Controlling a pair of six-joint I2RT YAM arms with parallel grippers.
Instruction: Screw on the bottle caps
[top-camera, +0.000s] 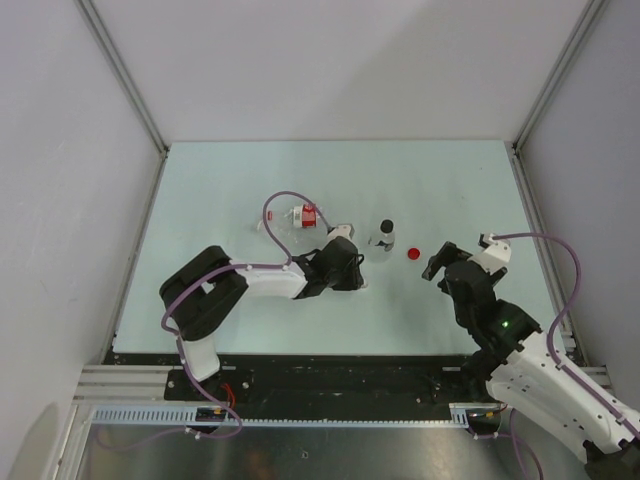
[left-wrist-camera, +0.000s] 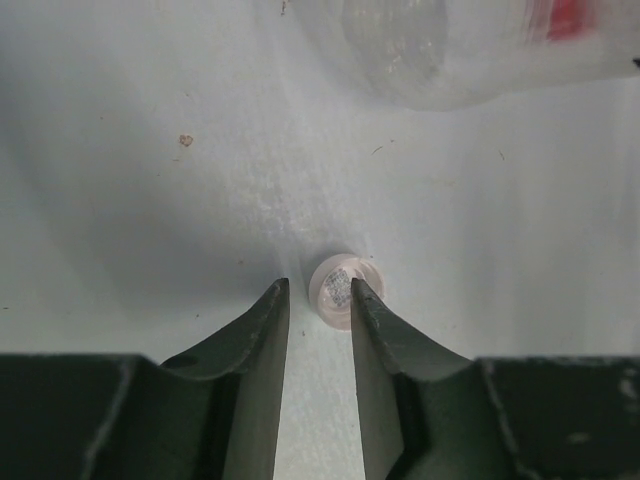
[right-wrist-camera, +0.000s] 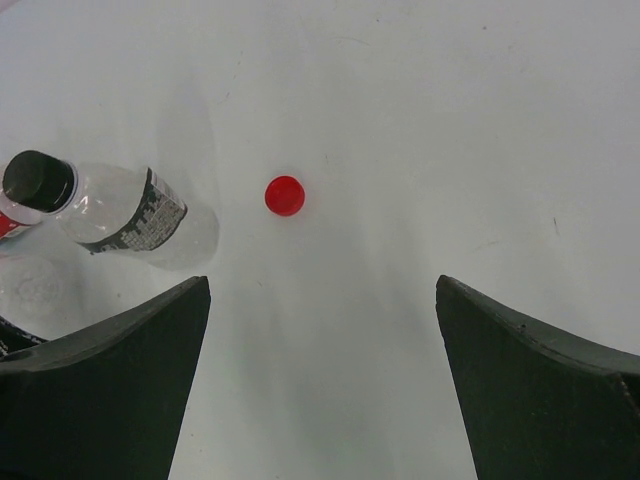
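Observation:
A white cap (left-wrist-camera: 340, 290) lies on the table right at the tips of my left gripper (left-wrist-camera: 320, 285); the right finger overlaps its edge. The jaws stand a narrow gap apart with part of the white cap showing between them. A clear bottle with a red label (left-wrist-camera: 450, 50) lies just beyond it, and also shows in the top view (top-camera: 298, 217). A small clear bottle (right-wrist-camera: 130, 220) stands with a black cap (right-wrist-camera: 38, 180) on it. A red cap (right-wrist-camera: 284, 195) lies loose ahead of my wide-open, empty right gripper (right-wrist-camera: 322, 285). The left gripper (top-camera: 345, 262) hides the white cap in the top view.
In the top view the black-capped bottle (top-camera: 383, 236) and the red cap (top-camera: 414, 253) sit between my two grippers, the right gripper (top-camera: 437, 265) just right of the red cap. Part of another clear bottle (right-wrist-camera: 25, 285) shows at the right wrist view's left edge.

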